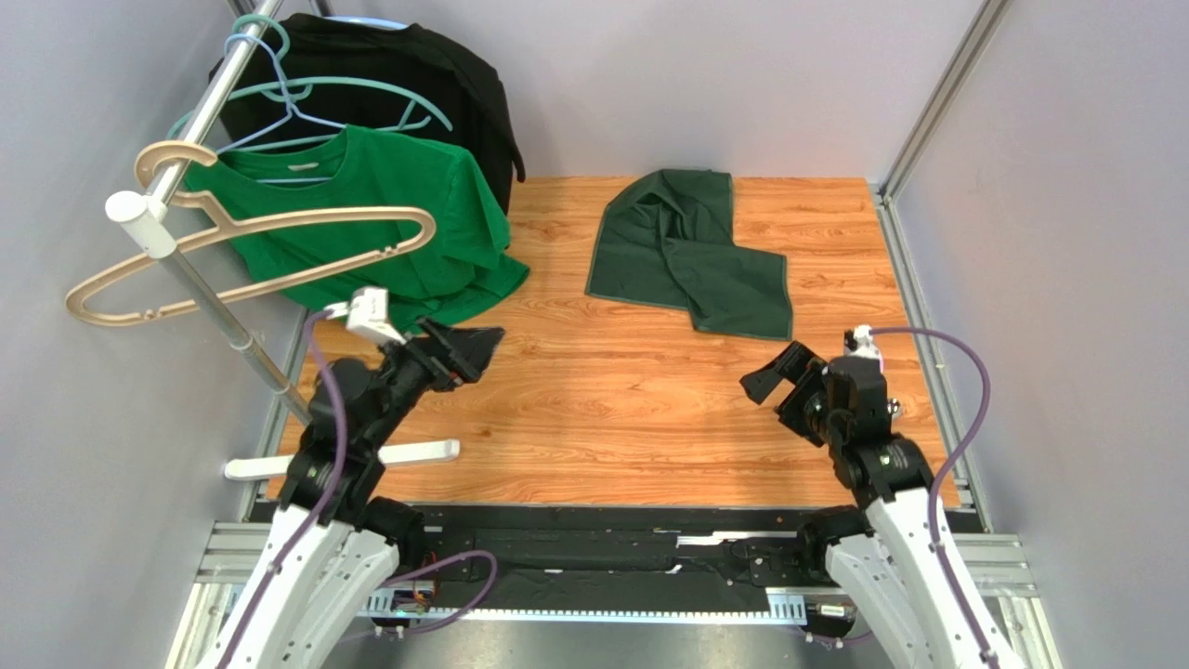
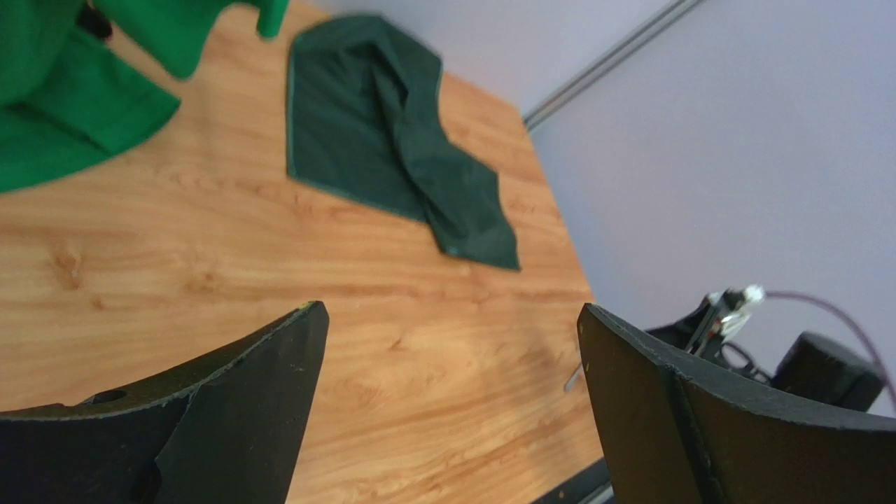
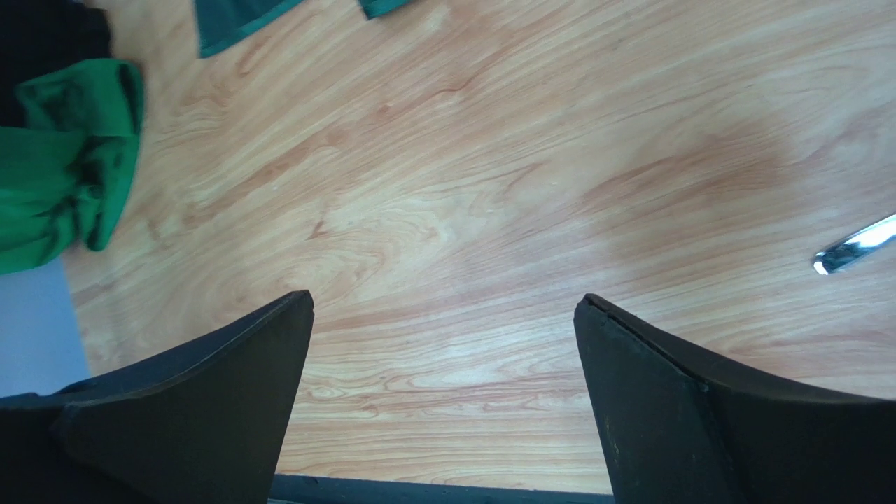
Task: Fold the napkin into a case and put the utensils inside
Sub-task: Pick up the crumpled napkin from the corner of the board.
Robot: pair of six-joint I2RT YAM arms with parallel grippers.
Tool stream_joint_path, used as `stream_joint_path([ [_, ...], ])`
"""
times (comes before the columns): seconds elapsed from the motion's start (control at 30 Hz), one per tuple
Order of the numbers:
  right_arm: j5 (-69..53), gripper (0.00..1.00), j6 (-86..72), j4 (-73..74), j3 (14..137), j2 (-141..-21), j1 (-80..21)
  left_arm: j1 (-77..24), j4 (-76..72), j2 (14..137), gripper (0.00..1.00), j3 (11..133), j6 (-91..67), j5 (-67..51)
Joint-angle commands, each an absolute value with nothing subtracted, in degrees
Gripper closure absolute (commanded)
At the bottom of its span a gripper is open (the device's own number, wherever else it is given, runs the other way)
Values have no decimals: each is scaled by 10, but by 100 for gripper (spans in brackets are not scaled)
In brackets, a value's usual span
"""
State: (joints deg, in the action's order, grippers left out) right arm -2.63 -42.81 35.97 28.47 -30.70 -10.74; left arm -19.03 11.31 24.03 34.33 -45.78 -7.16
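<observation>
The napkin point(image 1: 684, 251) is a dark green cloth lying rumpled and loosely folded at the back middle of the wooden table. It also shows in the left wrist view, napkin point(image 2: 389, 137), and its near edge shows at the top of the right wrist view, napkin point(image 3: 237, 21). A shiny metal utensil tip point(image 3: 854, 247) pokes in at the right edge of the right wrist view, and I cannot tell its kind. My left gripper point(image 1: 468, 349) point(image 2: 452, 315) hangs open over the table's left side. The right gripper point(image 1: 775, 377) point(image 3: 442, 305) is open over the right side. Both are empty and well short of the napkin.
A bright green T-shirt point(image 1: 377, 223) hangs on a clothes rack point(image 1: 210, 112) at the back left, its hem on the table. A black garment point(image 1: 405, 84) hangs behind it. A beige hanger point(image 1: 237, 258) hangs empty. The rack's white foot point(image 1: 349, 457) lies beside my left arm. Grey walls close in both sides.
</observation>
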Motion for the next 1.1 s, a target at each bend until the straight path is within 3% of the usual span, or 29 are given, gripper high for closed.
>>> stream_joint_path([
  [0.0,35,0,-358,379,370,-429,-109,-189,137,378,4,393,-447,-120],
  [0.17,17,0,-315,370,502,-629,-95,-189,225,597,15,502,-403,-93],
  [0.33,-31,0,-307,349,577,-749,-51,-199,238,757,28,586,-432,-85],
  [0.53,-24,19,-286,339,609,-849,-18,-227,247,906,29,677,-417,-40],
  [0.77,-21,27,-292,291,599,-898,44,-279,239,1032,28,769,-439,18],
  [1.07,-11,37,-268,301,646,-962,49,-310,285,1205,31,931,-528,135],
])
